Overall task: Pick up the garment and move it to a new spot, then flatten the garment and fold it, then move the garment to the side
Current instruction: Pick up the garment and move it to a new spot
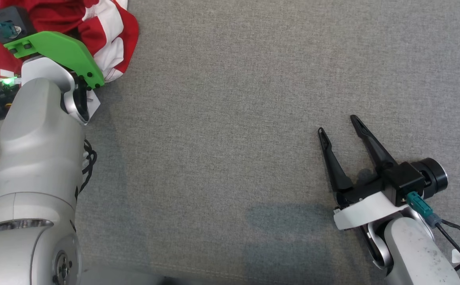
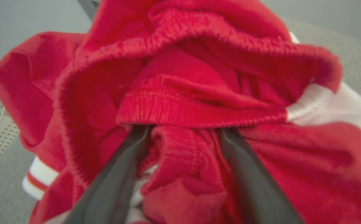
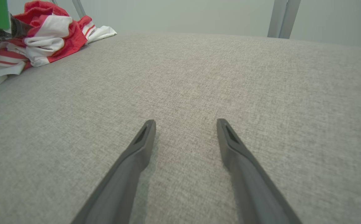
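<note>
left end effector (image 2: 183,137): fingers spread wide and pushed into the garment (image 2: 199,71). A lump of red cloth sits between them, not pinched. Tips are hidden under an elastic waistband fold.
left hold: nothing clamped. Cloth is between the fingers, touching both.
green bracket (image 1: 59,49): on the left wrist, sits over the heap in the head view and hides the fingers there.
garment position: far left corner of the worktop (image 1: 230,118), a bunched red-and-white heap lying on the surface.
garment axis: no clear long axis, crumpled. White striped parts spill off the near side toward the worktop edge.
right end effector (image 1: 338,124): fingers wide apart, empty, low over bare grey fabric.
right to garment: well apart. The heap lies ahead and far to its left, across the open worktop.
nearer arm: left, by a lot. It is in contact, the right is not.
step, my read: pickup, grasp not yet made.
next move needs: left fingers to close on the waistband bunch between them.
risk: a thin fold may get caught, so the rest trails on lift.
</note>
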You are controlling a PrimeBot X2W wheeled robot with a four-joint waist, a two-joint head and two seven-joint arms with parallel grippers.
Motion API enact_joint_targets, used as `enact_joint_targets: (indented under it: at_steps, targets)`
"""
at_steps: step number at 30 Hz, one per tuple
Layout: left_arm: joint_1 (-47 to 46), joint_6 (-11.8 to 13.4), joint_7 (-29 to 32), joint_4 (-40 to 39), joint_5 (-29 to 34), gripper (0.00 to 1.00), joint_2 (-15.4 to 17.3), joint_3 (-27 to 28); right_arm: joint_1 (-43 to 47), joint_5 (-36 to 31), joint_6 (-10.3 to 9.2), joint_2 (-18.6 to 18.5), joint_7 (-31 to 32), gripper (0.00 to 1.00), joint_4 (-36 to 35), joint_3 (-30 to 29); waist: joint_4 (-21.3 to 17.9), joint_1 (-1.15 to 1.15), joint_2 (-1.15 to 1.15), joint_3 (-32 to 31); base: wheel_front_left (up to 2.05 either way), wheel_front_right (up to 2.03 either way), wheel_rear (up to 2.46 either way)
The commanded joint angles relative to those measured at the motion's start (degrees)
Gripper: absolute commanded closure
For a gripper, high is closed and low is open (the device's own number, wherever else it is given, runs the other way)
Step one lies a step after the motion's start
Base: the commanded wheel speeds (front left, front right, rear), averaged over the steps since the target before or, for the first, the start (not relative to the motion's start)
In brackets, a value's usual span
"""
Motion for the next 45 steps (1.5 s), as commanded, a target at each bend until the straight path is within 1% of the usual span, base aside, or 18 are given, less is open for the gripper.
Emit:
enact_joint_targets:
  at_steps: [1, 6, 10, 12, 13, 14, 18, 22, 25, 30, 36, 37, 41, 42, 45]
  targets:
    - [0.24, 0.26, 0.57, 0.41, -0.19, 0.00, 0.24, -0.09, -0.27, 0.33, 0.00, -0.14, 0.06, 0.00, 1.36, 0.18, -0.21, 0.00, 0.00, 0.18, 0.00, 0.00, 0.00]
    - [2.10, -0.18, 3.66, 1.17, -0.42, 0.00, 0.19, -0.60, -0.54, 0.64, 0.00, 0.20, 0.06, 0.00, 1.51, -0.13, -0.36, 0.00, 0.00, 0.22, 0.00, 0.00, 0.00]
    - [2.83, 0.20, 3.35, 1.31, -0.38, 0.00, 0.17, -1.10, -0.50, 0.64, 0.00, 0.38, 0.06, 0.00, 1.49, -0.21, -0.27, 0.00, 0.00, -0.05, 0.00, 0.00, 0.00]
    - [3.03, -0.44, 2.93, 1.35, -0.12, 0.00, 0.10, -1.60, -0.59, 0.89, 0.00, 0.70, 0.05, 0.00, 1.23, -0.36, -0.17, 0.00, 0.00, -0.31, 0.00, 0.00, 0.00]
    - [3.21, -0.56, 1.89, 1.32, -0.04, 0.69, 0.18, -1.74, -0.59, 0.99, 0.00, 0.83, 0.05, 0.00, 1.20, -0.40, -0.13, 0.00, 0.00, -0.54, 0.00, 0.00, 0.00]
    - [3.22, -0.78, 0.60, 1.24, 0.10, 1.00, 0.39, -1.93, -0.59, 1.13, 0.00, 1.01, 0.05, 0.00, 1.16, -0.34, -0.13, 0.00, 0.00, -0.83, 0.00, 0.00, 0.00]
    - [3.20, -1.26, -4.92, 0.72, 0.58, 1.00, 1.72, -2.81, -0.53, 1.48, 0.00, 1.89, 0.05, 0.00, 1.28, 0.14, -0.34, 0.00, 0.00, -2.37, 0.00, 0.00, 0.00]
    - [2.89, -2.78, -10.49, -0.17, -0.10, 1.00, 2.90, -2.76, -0.52, 1.86, 0.00, 2.55, 0.05, 0.00, 1.26, 0.19, -0.79, 0.00, 0.00, -4.05, 0.00, 0.00, 0.00]
    - [2.63, -4.26, -12.54, -1.07, -0.34, 1.00, 3.68, -2.69, 0.25, 2.15, 0.00, 2.88, 0.05, 0.00, 1.45, -0.16, -1.11, 0.00, 0.00, -5.61, 0.00, 0.00, 0.00]
    - [2.01, -6.17, -13.99, -3.41, -0.17, 1.00, 4.54, -3.29, 1.53, 2.58, 0.00, 3.51, 0.05, 0.00, 2.04, -0.60, -1.68, 0.00, 0.00, -8.81, 0.00, 0.00, 0.00]
    - [1.34, -8.25, -14.34, -7.14, 0.17, 1.00, 3.85, -4.38, 2.97, 4.20, 0.00, 4.77, 0.04, 0.00, 2.51, -0.65, -3.15, 0.00, 0.00, -13.47, 0.00, 0.00, 0.00]
    - [1.18, -9.02, -14.36, -7.75, 0.15, 1.00, 3.22, -5.01, 3.31, 4.97, 0.00, 5.07, 0.04, 0.00, 2.55, -0.49, -4.02, 0.00, 0.00, -14.98, 0.00, 0.00, 0.00]
    - [0.64, -10.41, -13.93, -9.13, -0.28, 1.00, 1.82, -6.28, 3.94, 6.68, 0.00, 5.35, 0.04, 0.00, 2.59, 0.01, -6.16, 0.00, 0.00, -17.69, 0.00, 0.00, 0.00]
    - [0.64, -10.41, -13.93, -9.13, -0.28, 1.00, 1.82, -6.28, 3.94, 6.68, 0.00, 5.35, 0.04, 0.00, 2.59, 0.01, -6.16, 0.00, 0.00, -17.69, 0.00, 0.00, 0.00]
    - [0.86, -11.48, -12.51, -9.88, -1.51, 1.00, 0.45, -7.16, 4.82, 9.01, 0.00, 5.38, 0.04, 0.00, 2.40, 0.59, -8.34, 0.00, 0.00, -19.74, 0.00, 0.00, 0.00]
